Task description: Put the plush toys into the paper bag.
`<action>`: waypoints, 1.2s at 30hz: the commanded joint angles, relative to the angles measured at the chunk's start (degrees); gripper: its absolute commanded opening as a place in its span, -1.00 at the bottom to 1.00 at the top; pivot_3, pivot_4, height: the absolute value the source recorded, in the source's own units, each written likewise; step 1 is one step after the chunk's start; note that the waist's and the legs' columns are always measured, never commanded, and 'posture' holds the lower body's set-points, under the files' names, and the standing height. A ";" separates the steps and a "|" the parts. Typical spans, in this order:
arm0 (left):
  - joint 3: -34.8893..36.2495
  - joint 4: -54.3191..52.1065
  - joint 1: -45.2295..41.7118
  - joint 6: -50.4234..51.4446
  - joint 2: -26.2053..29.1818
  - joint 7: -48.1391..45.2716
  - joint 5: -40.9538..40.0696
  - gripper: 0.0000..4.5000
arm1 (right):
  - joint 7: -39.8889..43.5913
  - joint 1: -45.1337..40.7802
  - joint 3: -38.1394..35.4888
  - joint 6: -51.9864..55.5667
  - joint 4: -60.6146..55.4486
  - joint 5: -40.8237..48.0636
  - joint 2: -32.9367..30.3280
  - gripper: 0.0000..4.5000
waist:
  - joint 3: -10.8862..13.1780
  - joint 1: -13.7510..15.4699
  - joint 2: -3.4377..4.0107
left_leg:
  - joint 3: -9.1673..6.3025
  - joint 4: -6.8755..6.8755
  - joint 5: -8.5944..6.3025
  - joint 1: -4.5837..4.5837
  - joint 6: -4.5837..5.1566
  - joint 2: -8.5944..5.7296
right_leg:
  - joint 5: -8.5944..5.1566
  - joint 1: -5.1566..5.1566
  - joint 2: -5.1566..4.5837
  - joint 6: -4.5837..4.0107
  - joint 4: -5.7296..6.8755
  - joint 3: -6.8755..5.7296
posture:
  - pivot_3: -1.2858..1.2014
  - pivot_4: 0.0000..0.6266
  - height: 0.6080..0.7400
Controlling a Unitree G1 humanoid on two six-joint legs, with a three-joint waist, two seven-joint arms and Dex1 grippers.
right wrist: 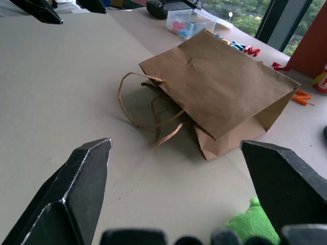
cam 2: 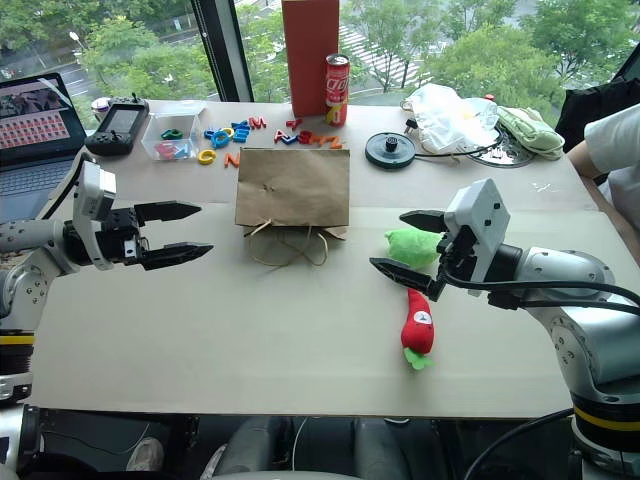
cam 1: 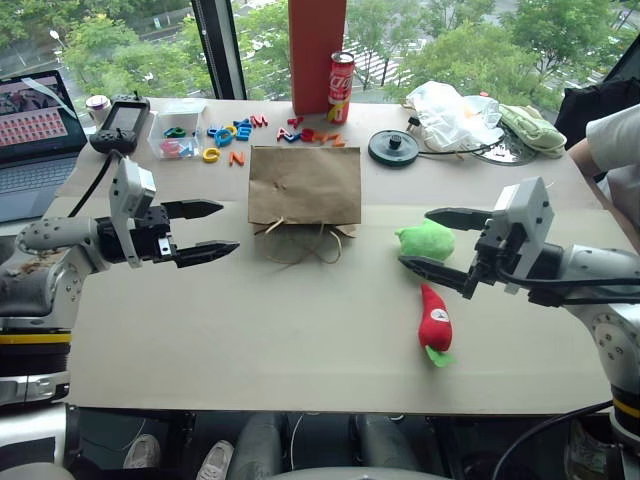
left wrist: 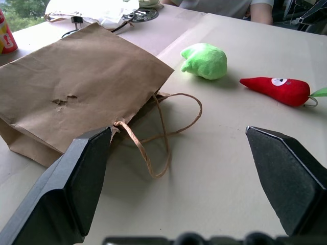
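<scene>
The brown paper bag [cam 1: 304, 186] lies flat mid-table, its mouth and twine handles [cam 1: 300, 240] toward me. Right of it rests the lime-green plush toy [cam 1: 426, 240]. The red chili plush toy [cam 1: 434, 322] lies nearer the front edge. My right gripper [cam 1: 432, 240] hovers open near the green toy, higher than it and not touching it. My left gripper [cam 1: 205, 230] is open and empty, left of the bag, pointing at it. The left wrist view shows the bag [left wrist: 76, 92], green toy [left wrist: 205, 60] and chili [left wrist: 278, 90].
Behind the bag lie coloured plastic letters [cam 1: 228, 135], a clear box [cam 1: 178, 130], a red can [cam 1: 341, 87] and a tall red box [cam 1: 317, 50]. A white plastic bag [cam 1: 450, 112] and black disc [cam 1: 393, 147] sit back right. A laptop [cam 1: 30, 130] stands left, a person's arm [cam 1: 605, 150] right.
</scene>
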 commanded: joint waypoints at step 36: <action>-19.84 59.53 -30.24 -77.59 -18.65 19.79 44.29 0.01 | -9.33 4.77 -0.65 1.86 -8.53 0.56 1.17 1.00 | -0.01 0.99 -0.04 | 0.16 0.10 -0.02 -0.13 0.04 -0.15 | 0.02 -0.02 -0.04 0.01 0.00 -0.07 | 0.03 -0.52 0.98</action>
